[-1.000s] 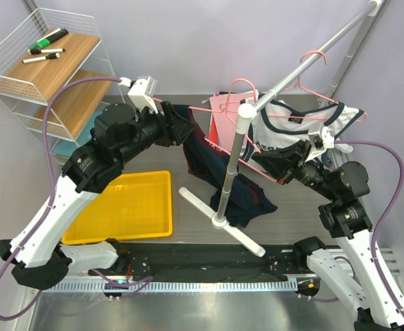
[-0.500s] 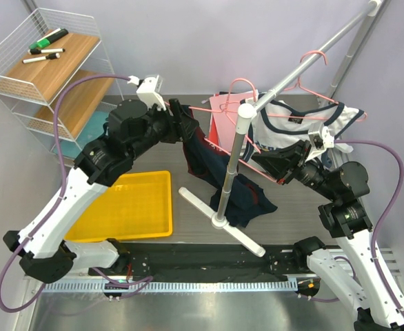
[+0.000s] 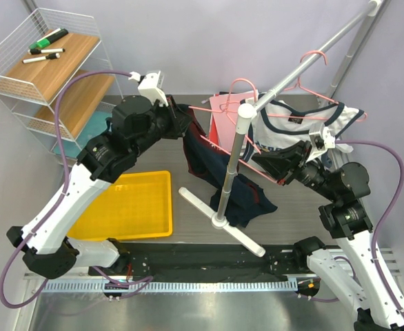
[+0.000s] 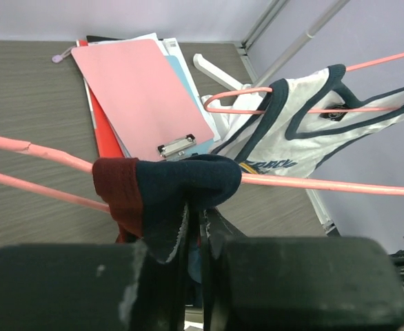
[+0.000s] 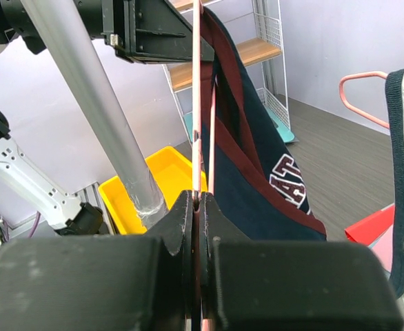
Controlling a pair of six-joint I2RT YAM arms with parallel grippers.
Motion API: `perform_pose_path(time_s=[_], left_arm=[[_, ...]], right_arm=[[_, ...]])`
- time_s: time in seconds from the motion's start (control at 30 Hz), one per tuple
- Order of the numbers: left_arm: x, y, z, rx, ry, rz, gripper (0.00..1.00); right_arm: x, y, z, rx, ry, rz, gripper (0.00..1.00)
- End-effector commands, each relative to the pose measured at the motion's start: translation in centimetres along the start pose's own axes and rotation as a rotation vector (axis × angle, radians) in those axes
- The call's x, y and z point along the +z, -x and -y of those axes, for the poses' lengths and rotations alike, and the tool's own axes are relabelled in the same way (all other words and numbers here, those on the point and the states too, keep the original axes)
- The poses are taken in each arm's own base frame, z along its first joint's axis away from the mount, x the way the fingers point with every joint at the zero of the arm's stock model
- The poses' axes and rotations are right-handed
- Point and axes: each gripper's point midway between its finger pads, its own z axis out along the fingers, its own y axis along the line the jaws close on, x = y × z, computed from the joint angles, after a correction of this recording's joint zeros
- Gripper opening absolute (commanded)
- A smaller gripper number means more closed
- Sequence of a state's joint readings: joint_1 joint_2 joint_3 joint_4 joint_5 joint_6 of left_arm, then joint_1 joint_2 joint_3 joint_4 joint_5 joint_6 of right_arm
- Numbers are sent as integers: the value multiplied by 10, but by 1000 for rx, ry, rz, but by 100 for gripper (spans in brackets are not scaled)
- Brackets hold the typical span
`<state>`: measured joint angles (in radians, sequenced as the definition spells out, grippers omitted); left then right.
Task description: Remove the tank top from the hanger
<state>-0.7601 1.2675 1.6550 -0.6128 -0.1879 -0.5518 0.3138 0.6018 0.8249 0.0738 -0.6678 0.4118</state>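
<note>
Currently the left gripper (image 4: 195, 231) is clamped on the tank top (image 3: 212, 172) strap, which wraps over the hanger (image 4: 326, 185) tip left of the pole (image 3: 231, 172). The right gripper (image 5: 200, 207) pinches the hanger wire right of the pole. Bare table (image 3: 174, 165) lies left of the pole.

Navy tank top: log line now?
left end effector: shut on navy tank top | right end effector: shut on pink wire hanger

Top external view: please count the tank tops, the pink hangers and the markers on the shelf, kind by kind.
Navy fabric tank top plus white fabric tank top: 2
Pink wire hangers: 2
Marker pens on the wooden shelf: 3
Total: 7
</note>
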Motion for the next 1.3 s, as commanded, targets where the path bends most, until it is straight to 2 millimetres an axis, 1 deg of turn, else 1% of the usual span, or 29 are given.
perform_pose_path(time_s=[0.0,0.03,0.23,0.37,0.47,0.5,0.63,0.73,0.77,0.8,0.9,1.0,1.07,1.13,1.2,1.27], left_arm=[[-8,19,2,-12,14,57,3],[-9,21,0,-11,22,64,0],[-18,27,-1,-5,31,75,0],[-27,31,-2,-9,29,86,0],[-36,33,-3,-14,27,97,0],[-38,35,-4,-17,33,104,0],[-45,39,-12,-9,65,130,0],[-50,47,-16,6,90,157,0],[-53,52,-16,7,95,168,0],[-53,52,-16,12,96,170,0],[-54,57,-19,27,114,182,0],[-55,65,-28,59,174,201,0],[-56,70,-38,85,235,215,0],[-58,77,-42,99,268,233,0],[-61,85,-44,120,285,247,0],[-60,87,-48,149,321,245,0]], right_arm=[[-5,31,-20,-69,47,87,1],[-6,31,-20,-71,46,89,1],[-10,30,-20,-71,30,92,1],[-12,25,-15,-72,2,84,1],[-14,28,-11,-81,-37,97,1],[-15,33,-6,-87,-71,113,1],[-18,39,-2,-96,-114,130,1],[-17,37,2,-102,-128,115,1],[-17,40,2,-110,-130,121,1],[-17,34,5,-96,-142,98,1],[-16,32,5,-93,-135,86,1],[-14,32,5,-89,-131,79,1],[-12,35,6,-89,-128,78,1],[-11,39,2,-96,-116,81,1],[-9,39,4,-96,-119,73,1],[-9,42,2,-104,-112,73,1]])
